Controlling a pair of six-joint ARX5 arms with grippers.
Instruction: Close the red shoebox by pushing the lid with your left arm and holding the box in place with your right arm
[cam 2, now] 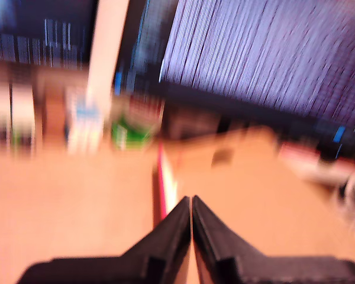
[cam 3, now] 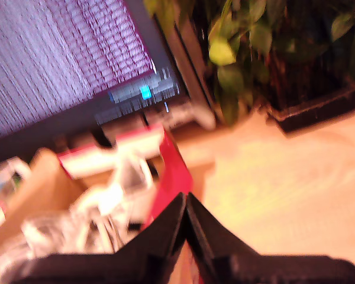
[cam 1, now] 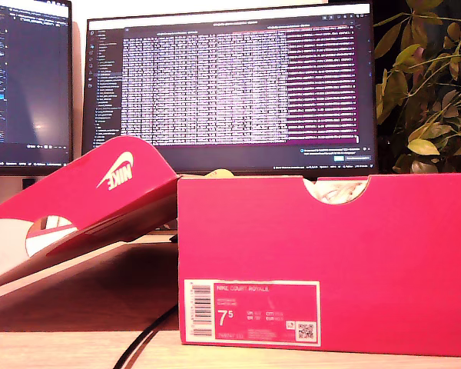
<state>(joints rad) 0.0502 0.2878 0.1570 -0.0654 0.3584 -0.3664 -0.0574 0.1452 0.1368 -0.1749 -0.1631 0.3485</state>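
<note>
Red shoebox [cam 1: 330, 261], label "NIKE COURT ROYALE", "7.5"; lid [cam 1: 100, 200] beside it tilted open, white NIKE swoosh. My first gripper [cam 2: 191, 204] and my second gripper [cam 3: 185, 201] both clenched, empty.

White NIKE wordmark with swoosh [cam 1: 115, 174] printed on the open red lid [cam 1: 100, 201]. White size label [cam 1: 251, 311] on the end wall of the red shoebox [cam 1: 353, 254]: "NIKE COURT ROYALE", large "7.5", QR code [cam 1: 306, 332] in the corner. Smaller print on the label too fine to read. Monitor [cam 1: 230, 84] text illegible in all views.
</note>
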